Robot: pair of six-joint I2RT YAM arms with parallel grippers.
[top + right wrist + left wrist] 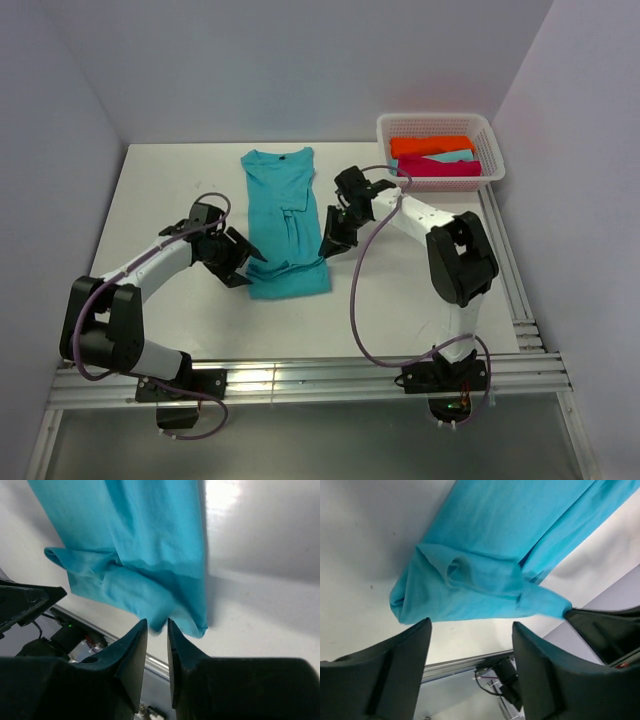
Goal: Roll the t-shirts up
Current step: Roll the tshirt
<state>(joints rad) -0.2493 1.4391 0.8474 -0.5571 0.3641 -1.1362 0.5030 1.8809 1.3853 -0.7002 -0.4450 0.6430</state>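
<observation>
The teal t-shirt (285, 215) lies folded into a long strip on the table, neck label at the far end. Its near end (288, 278) is turned over into a loose fold, which also shows in the left wrist view (485, 575) and the right wrist view (135, 545). My left gripper (240, 262) is open and empty at the fold's left corner, jaws wide apart (471, 625). My right gripper (335, 240) is at the strip's right edge, its jaws a narrow gap apart (157, 622), just letting go of the fold's raised edge.
A white mesh basket (440, 122) at the back right holds orange (430, 145), pale aqua (452, 157) and magenta (440, 169) folded shirts. Aluminium rails (300, 380) run along the near edge and the right side. Walls close in on the left, back and right.
</observation>
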